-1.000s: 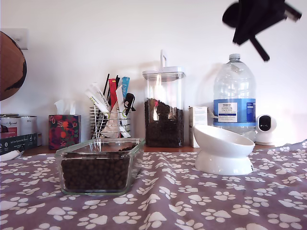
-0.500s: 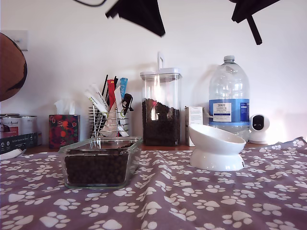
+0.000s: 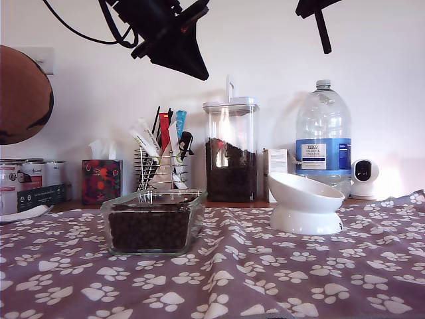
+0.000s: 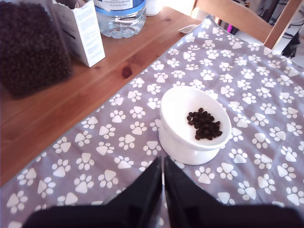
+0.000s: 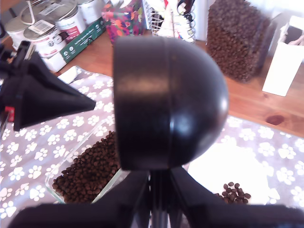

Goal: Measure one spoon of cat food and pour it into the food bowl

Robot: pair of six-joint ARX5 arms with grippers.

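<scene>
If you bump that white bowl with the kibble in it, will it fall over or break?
The food bowl probably would not tip easily: its pedestal base looks wide. It looks like glossy ceramic, so likely heavy for its size and breakable if dropped. The cat food lies loose, so a hard bump might scatter it.

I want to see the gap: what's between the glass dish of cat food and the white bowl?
Only bare paw-print cloth lies between the glass dish and the food bowl, in the exterior view.

Spoon (image 5: pixel 166 99) black; kibble (image 4: pixel 204 124) dark brown; bowl (image 4: pixel 190 123) glossy white; cloth (image 3: pixel 279 272) grey-purple, white paw prints.
</scene>
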